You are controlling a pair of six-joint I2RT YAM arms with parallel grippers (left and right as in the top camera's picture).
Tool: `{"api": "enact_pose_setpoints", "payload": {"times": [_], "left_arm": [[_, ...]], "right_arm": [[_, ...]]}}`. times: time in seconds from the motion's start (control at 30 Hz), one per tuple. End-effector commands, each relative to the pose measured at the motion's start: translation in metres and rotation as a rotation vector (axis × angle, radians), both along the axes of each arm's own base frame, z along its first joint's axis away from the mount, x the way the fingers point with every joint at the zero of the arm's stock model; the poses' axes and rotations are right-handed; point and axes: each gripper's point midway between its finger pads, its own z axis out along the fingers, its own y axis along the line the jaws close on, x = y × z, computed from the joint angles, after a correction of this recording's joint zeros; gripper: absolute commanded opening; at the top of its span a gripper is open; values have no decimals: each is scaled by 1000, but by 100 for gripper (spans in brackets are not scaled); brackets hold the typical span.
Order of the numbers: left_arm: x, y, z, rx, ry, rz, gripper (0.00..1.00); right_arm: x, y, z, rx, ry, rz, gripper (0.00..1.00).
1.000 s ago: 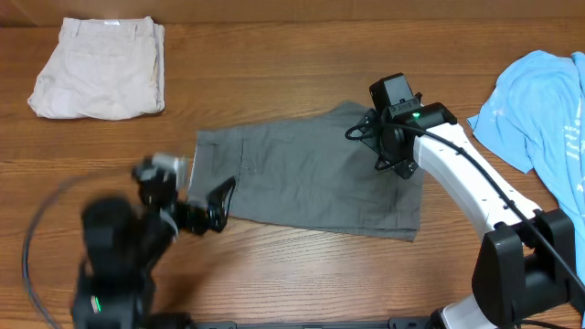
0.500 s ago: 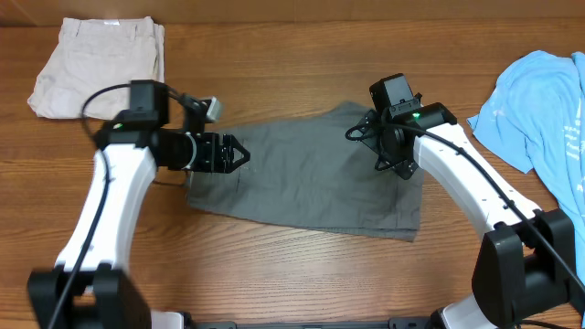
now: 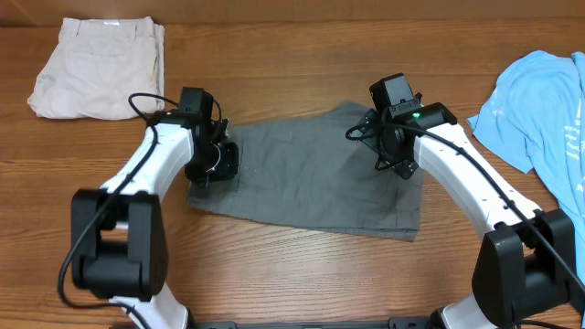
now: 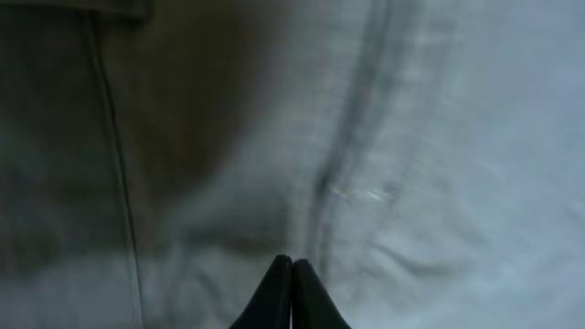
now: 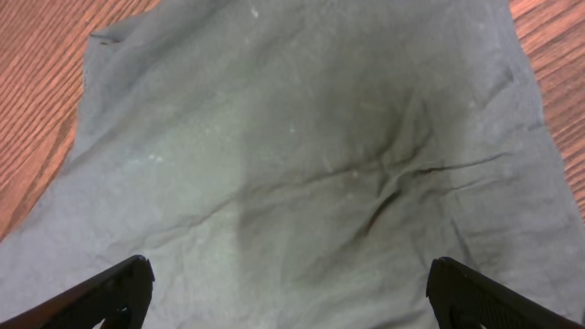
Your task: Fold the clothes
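Mid-grey shorts (image 3: 311, 183) lie flat in the middle of the table, waistband end to the left. My left gripper (image 3: 218, 159) is down at that left end. In the left wrist view it (image 4: 292, 263) is shut, its tips together just over the grey fabric (image 4: 430, 137) beside a stitched seam, and no cloth shows between them. My right gripper (image 3: 400, 161) hovers over the shorts' right end. It (image 5: 292, 297) stands wide open, with creased grey fabric (image 5: 320, 155) spread under it. Folded beige shorts (image 3: 99, 68) lie at the far left, and a light-blue T-shirt (image 3: 544, 110) lies at the right edge.
The wooden table (image 3: 292, 55) shows bare wood behind and in front of the grey shorts. Both arm bases stand at the front edge. A black cable loops off the left arm (image 3: 146, 100).
My left arm has come down from above to the shorts' left end, and its jaws have gone from open to shut. The right arm has not moved.
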Motion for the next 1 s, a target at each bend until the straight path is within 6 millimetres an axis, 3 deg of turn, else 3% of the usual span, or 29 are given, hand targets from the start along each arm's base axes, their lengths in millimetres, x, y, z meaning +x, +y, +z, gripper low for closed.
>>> {"api": "enact_pose_setpoints", "payload": {"times": [0.0, 0.13, 0.3, 0.63, 0.87, 0.9, 0.97], "left_arm": [[7, 7, -21, 48, 33, 41, 4], [12, 18, -36, 100, 38, 75, 4], [14, 42, -39, 150, 46, 159, 4], [-8, 126, -46, 196, 151, 514, 4], [-24, 157, -49, 170, 207, 689, 4], [-25, 157, -49, 154, 211, 696, 4], [-25, 156, -49, 140, 216, 702, 4]], "right_arm": [[3, -2, 5, 3, -17, -5, 100], [1, -3, 3, 2, -13, -5, 100], [0, -3, -2, 2, -11, -5, 100], [-8, -5, -15, 0, 13, -3, 100], [-11, 32, -31, 148, -5, 152, 99], [-14, 35, -34, 153, -4, 168, 92], [-17, 40, -38, 165, -1, 184, 63]]}}
